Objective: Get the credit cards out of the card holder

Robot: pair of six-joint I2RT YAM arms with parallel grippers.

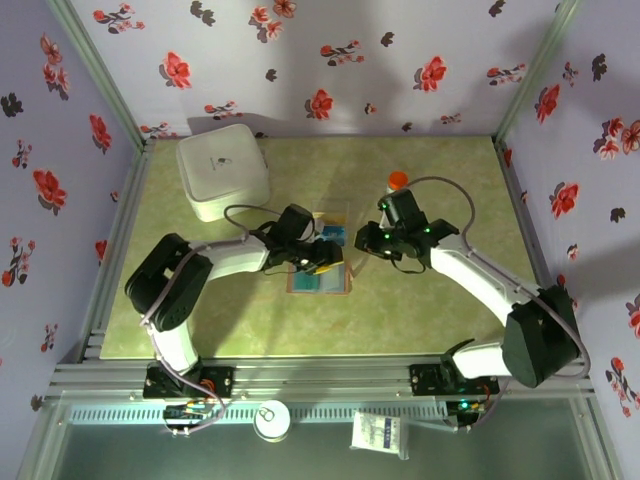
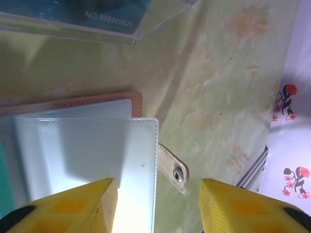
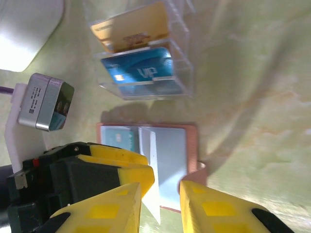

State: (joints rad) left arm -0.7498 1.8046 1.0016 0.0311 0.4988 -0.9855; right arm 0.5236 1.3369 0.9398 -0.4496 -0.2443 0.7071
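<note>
Card holder (image 1: pixel 320 283) lies open on the worktop (image 1: pixel 430 320), centre frame, one teal card (image 3: pixel 119 138) seemingly in its pocket. Left fingers (image 2: pixel 73 204) open above the sleeve edge; right fingers (image 3: pixel 214 208) part open in the air beside the holder, empty. Extraction step; next requires pinching the card edge.

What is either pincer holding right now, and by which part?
Left pincer is open, holding nothing. A clear sleeve leaf of the card holder rises beyond the right pincer's fingers, which hold nothing.
</note>
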